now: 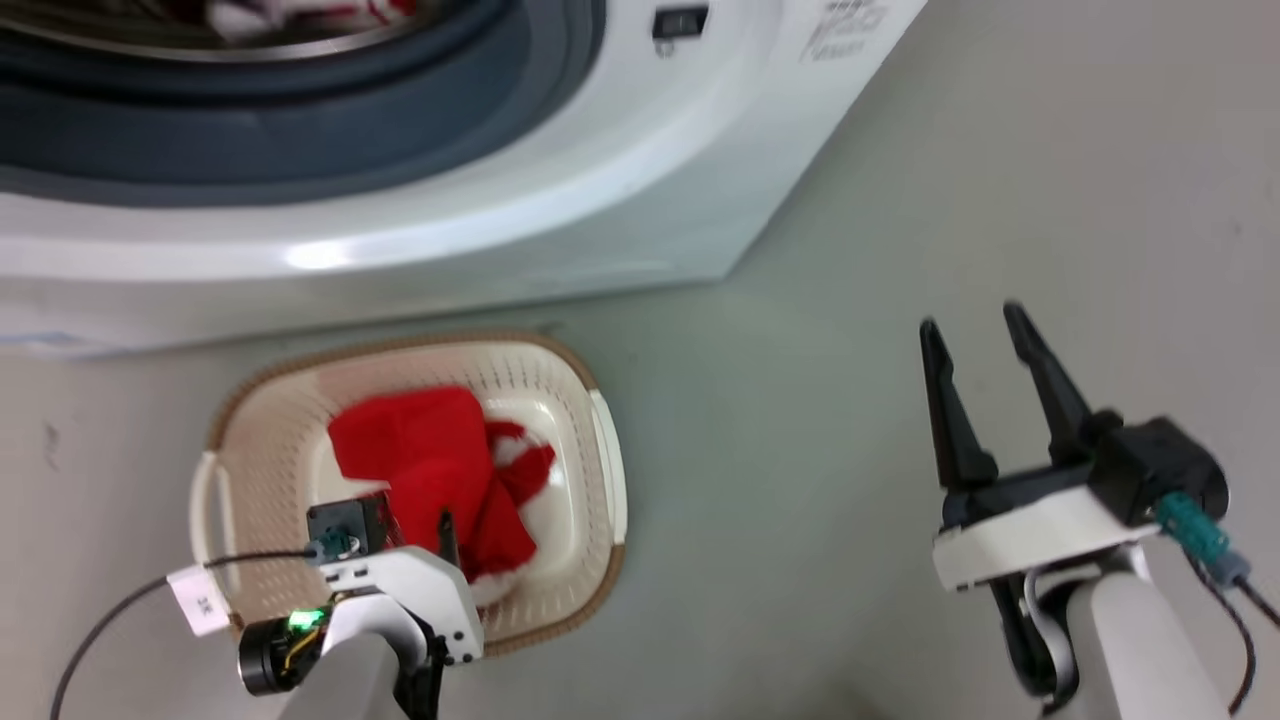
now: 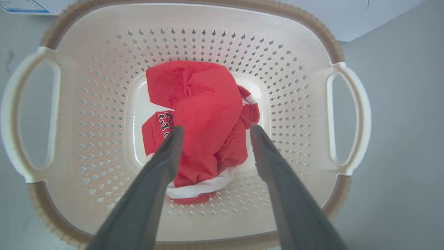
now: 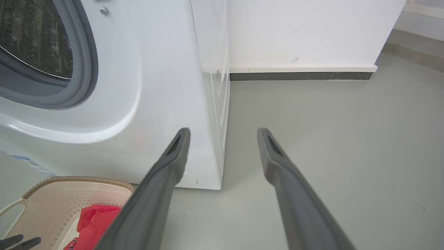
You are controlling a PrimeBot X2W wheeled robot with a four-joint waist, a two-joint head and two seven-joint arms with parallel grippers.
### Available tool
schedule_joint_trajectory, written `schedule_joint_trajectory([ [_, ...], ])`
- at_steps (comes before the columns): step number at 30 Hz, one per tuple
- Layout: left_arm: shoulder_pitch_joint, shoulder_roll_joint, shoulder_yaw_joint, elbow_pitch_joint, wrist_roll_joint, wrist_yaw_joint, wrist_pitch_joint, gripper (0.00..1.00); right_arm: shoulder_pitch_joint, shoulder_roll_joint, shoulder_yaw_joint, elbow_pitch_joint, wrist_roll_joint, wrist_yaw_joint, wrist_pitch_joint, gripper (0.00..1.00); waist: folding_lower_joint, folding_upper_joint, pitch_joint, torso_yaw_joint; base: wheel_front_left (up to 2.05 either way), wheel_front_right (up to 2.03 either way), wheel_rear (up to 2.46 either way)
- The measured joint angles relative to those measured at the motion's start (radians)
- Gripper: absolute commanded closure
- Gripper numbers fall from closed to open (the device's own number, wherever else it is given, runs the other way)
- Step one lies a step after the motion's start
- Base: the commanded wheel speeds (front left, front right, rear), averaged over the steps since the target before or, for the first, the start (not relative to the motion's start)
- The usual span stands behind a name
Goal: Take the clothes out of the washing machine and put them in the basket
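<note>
A heap of red clothes (image 1: 430, 455) (image 2: 203, 104) with white trim lies on the bottom of the cream basket (image 1: 400, 346) (image 2: 104, 104), which stands on the floor in front of the washing machine (image 1: 600, 200) (image 3: 156, 86). My left gripper (image 1: 425, 530) (image 2: 215, 130) points down into the basket, open, its fingers spread either side of the heap and holding nothing. More red and white clothes (image 1: 300, 10) show inside the drum at the top edge of the head view. My right gripper (image 1: 970, 320) (image 3: 223, 130) hangs open and empty above the floor, to the right of the machine's corner.
Grey floor (image 1: 900, 200) stretches to the right of the machine and the basket. A white wall with a dark skirting strip (image 3: 298, 75) stands behind the machine. The basket (image 3: 69, 194) with its red heap (image 3: 93, 218) sits close under the machine's front.
</note>
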Motion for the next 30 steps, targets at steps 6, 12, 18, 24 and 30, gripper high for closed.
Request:
schedule_joint_trajectory([
  [6, 0.165, -0.008, 0.022, -0.225, 0.042, 0.000, -0.002, 0.00, 0.075, 0.000, -0.026, 0.013, -0.043, 0.000, 0.000, 0.00, -0.0002, 0.0000, -0.154, 0.028, 0.00, 0.00, 0.00],
  [12, 0.281, -0.015, 0.057, -0.437, 0.085, -0.005, -0.002, 0.00, 0.142, 0.000, -0.054, 0.019, -0.062, 0.000, 0.000, 0.00, -0.0003, 0.0001, -0.292, 0.064, 0.00, 0.00, 0.00],
  [18, 0.337, -0.017, 0.078, -0.648, 0.123, -0.009, -0.002, 0.00, 0.186, 0.000, -0.075, 0.013, -0.070, 0.000, 0.000, 0.00, -0.0004, 0.0000, -0.384, 0.100, 0.00, 0.00, 0.00],
  [24, 0.353, -0.018, 0.081, -0.802, 0.139, -0.009, -0.002, 0.00, 0.205, 0.000, -0.084, 0.000, -0.072, 0.000, 0.004, 0.00, -0.0004, 0.0000, -0.431, 0.118, 0.00, 0.00, 0.00],
  [30, 0.353, -0.018, 0.083, -0.856, 0.156, -0.009, -0.002, 0.00, 0.219, 0.000, -0.082, -0.011, -0.072, 0.000, 0.013, 0.00, -0.0004, 0.0000, -0.449, 0.117, 0.00, 0.00, 0.00],
])
